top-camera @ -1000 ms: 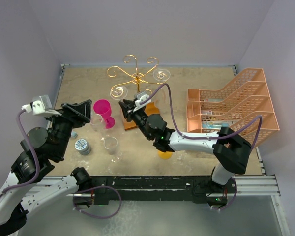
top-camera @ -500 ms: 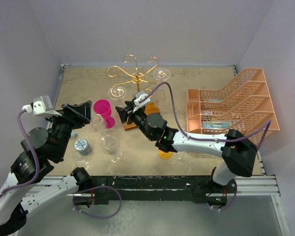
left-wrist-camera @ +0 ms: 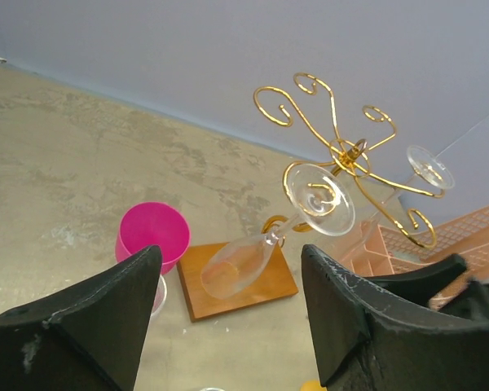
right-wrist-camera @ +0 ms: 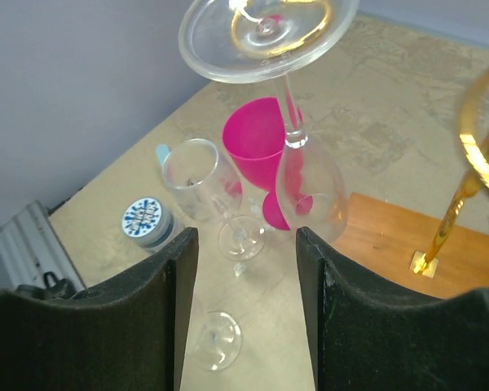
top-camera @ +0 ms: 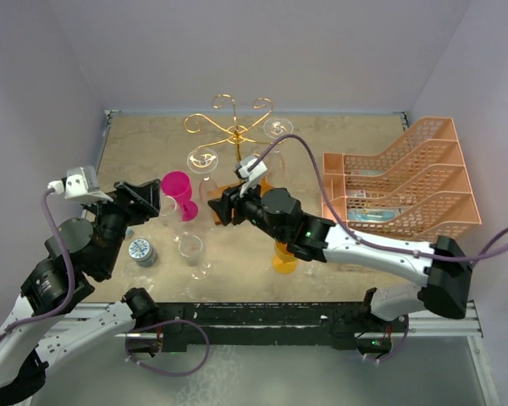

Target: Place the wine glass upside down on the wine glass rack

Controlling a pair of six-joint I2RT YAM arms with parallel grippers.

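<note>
Wine glass (left-wrist-camera: 236,269) hangs tilted from the wine glass rack (left-wrist-camera: 340,149), clear of both wide-apart jaws, left and right.

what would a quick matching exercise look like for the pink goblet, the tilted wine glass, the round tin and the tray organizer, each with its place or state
Things:
1 pink goblet
2 tilted wine glass
3 round tin
4 tray organizer

Places or states:
a on the right side of the table
b hangs bowl down from the wine glass rack
c stands upright, left of the rack's wooden base
d on the left side, with a blue-patterned lid

Pairs: 1-c; 2-b; 3-d; 4-a
</note>
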